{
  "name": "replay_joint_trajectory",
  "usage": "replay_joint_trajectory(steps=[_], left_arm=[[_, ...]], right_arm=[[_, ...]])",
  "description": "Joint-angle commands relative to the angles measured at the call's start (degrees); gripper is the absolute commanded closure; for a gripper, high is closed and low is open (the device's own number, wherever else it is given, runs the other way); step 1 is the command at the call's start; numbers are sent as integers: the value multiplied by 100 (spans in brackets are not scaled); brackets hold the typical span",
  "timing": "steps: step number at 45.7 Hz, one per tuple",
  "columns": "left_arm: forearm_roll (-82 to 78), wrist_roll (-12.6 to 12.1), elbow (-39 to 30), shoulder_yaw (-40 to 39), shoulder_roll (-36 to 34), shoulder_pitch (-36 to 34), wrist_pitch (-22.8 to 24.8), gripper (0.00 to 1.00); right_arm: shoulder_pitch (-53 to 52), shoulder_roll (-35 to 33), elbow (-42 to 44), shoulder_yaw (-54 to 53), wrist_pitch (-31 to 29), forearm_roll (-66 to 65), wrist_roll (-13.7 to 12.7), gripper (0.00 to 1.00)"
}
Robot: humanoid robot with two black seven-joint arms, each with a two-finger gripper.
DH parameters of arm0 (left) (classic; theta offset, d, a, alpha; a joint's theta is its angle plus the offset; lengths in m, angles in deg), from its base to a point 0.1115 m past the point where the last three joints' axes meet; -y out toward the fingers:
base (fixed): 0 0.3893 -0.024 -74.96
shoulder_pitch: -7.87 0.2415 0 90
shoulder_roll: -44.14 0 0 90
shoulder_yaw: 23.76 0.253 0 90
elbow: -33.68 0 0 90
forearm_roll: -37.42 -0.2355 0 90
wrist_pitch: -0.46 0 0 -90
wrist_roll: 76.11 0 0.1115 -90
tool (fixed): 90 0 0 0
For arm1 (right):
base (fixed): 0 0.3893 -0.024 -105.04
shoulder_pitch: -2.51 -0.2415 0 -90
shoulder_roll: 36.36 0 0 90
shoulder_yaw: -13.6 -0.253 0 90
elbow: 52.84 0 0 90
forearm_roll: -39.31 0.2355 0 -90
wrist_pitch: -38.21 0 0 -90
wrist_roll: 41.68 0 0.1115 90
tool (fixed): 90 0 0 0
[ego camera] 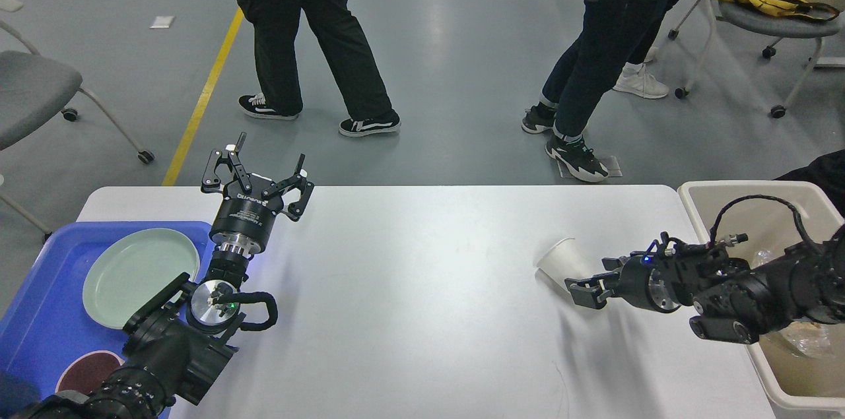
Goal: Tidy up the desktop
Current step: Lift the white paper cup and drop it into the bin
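The white desktop [422,300] fills the lower view. A white paper cup [560,260] lies on its side at the right, mouth toward the far left. My right gripper [586,290] reaches in from the right. Its fingers stand apart at the cup's near end and hide that end. I cannot see whether they touch the cup. My left gripper [259,171] is open and empty. It points up and away over the table's far-left part, beside the tray.
A blue tray [39,320] at the left edge holds a pale green plate [140,277] and a dark red dish [87,371]. A beige bin [746,198] with crumpled waste [802,336] stands at the right edge. Two people [594,43] are beyond the far edge.
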Motion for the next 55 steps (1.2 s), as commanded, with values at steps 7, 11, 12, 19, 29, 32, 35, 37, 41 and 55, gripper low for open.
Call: replay_joint_trajectory(steps=[7,11,12,19,29,32,35,37,41,55], left_arm=[[0,0,0,0,0,-3,0,4],[0,0,0,0,0,-3,0,4],[0,0,0,0,0,6,0,4],[0,0,0,0,0,-3,0,4],[0,0,0,0,0,6,0,4],[0,0,0,0,0,-3,0,4],[0,0,0,0,0,6,0,4],[0,0,0,0,0,-3,0,4],[0,0,0,0,0,6,0,4],[0,0,0,0,0,-3,0,4]], right_arm=[[494,291,668,16,-17,19,-27,42],[617,318,809,33,-26,1,-70,49],[643,327,818,33,-26,10,-88,49],[670,353,827,33,-61,19,-307,100],[477,46,617,25,-61,36,-519,100],[293,-156,284,24,-53,27,-519,100],[-111,-516,-340,24,-88,27,-510,100],[-471,-832,-823,16,-123,36,-501,100],[-1375,-1439,-1868,16,-578,45,-475,100],[-5401,-2837,-3638,-99,-6308,2179,-554,100]])
